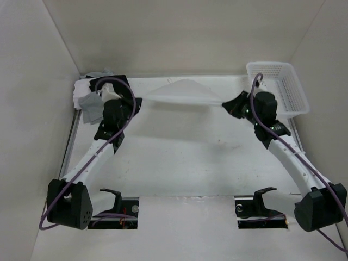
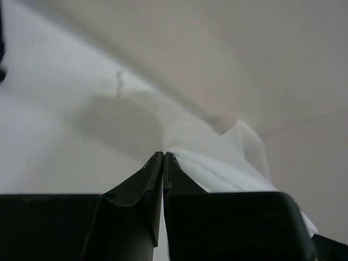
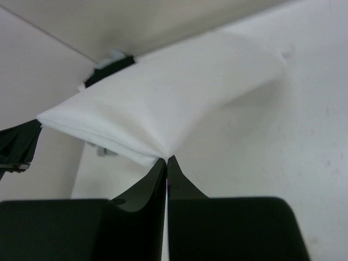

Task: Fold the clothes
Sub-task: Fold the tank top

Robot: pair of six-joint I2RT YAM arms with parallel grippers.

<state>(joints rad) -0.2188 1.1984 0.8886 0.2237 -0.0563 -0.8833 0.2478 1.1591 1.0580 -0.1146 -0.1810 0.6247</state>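
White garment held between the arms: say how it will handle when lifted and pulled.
Probably floppy: the garment gathers into soft folds at the right end effector. Likely light, since thin pinches by it and the left end effector hold it off the table. It may slip from such small grips.

I see the white top (image 1: 182, 92) in the upper middle of the overhead frame. It is thin and soft. It is stretched long from left to right like a band, with a little bump in the middle. It hangs in the air, with a shadow under it. The left gripper (image 1: 137, 102) pinches one end and the right gripper (image 1: 226, 104) pinches the other, where the cloth bunches into folds.
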